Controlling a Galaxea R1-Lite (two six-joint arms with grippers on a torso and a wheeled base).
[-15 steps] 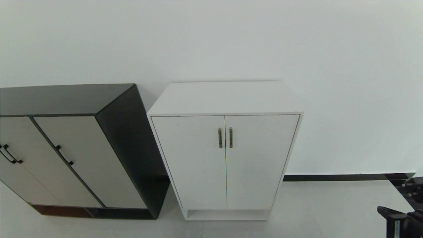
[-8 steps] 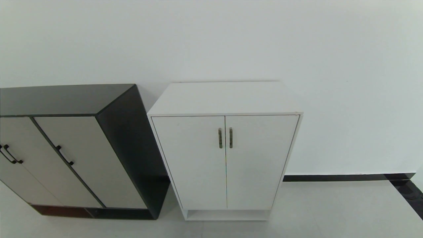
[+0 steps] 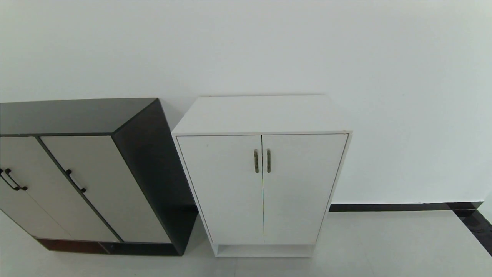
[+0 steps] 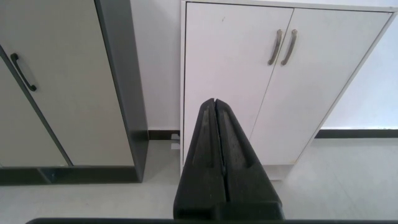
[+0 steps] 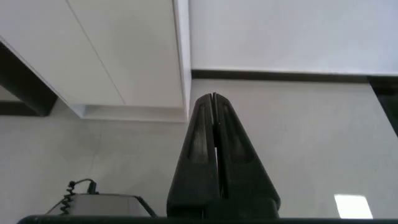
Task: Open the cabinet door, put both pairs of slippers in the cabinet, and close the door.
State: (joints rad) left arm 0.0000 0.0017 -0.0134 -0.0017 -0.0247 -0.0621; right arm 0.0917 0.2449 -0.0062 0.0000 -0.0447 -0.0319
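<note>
As both doors (image 3: 223, 188) of the white cabinet (image 3: 261, 115) are shut flat, with the two handles (image 3: 256, 160) side by side at the middle seam, the stage of the task cannot be read with certainty: either nothing is begun, or all is already done. The inside is hidden by the doors, so it cannot be told whether the slippers are put in. The cabinet is placed against the wall (image 3: 246, 46), just beside a dark cabinet (image 3: 146, 154) at the robot's left. The left gripper (image 4: 215, 102) is held with its fingers (image 4: 205, 143) pressed fully together; nothing is grasped between them, and it is pointed toward the lower front of the white cabinet, well apart from the handles. The right gripper (image 5: 213, 98) is likewise closed tight and empty, and is held above the floor (image 5: 298, 143) near the cabinet's lower right corner, where no door is touched by it. If the task is at its start, a handle is to be gripped first, and for that the fingers must be opened
</note>
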